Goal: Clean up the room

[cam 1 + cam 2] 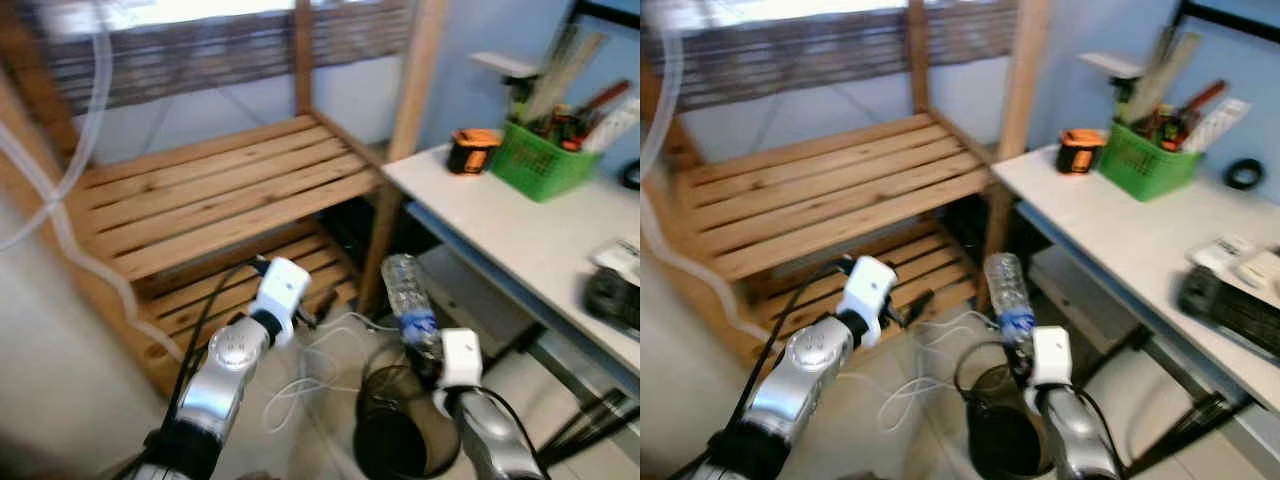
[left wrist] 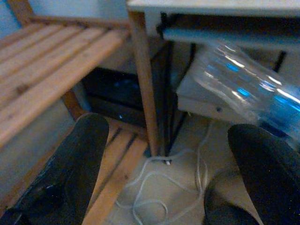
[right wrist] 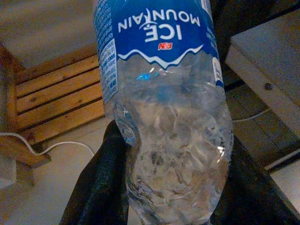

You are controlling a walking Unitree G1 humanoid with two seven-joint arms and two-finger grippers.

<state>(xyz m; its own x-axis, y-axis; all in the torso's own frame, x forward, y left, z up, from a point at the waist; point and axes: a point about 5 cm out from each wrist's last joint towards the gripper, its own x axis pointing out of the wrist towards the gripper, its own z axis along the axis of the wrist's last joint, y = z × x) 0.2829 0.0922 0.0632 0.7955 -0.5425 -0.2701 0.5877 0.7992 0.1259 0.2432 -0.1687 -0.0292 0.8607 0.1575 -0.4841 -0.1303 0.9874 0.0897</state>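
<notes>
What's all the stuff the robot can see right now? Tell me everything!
Plastic bottle: one, clear with blue label, held over the bin.
Bin: one, black, on the floor.
Wooden shelf: one, light brown, two slatted levels.
Desk: one, white, right of the shelf.
Basket: one, green, on the desk, full of tools.
Tape measure: one, orange and black, beside the basket.
Cable: white, looped on the floor.
Left gripper: black fingers, open, empty.
Right gripper: black fingers, shut on the bottle.
</notes>
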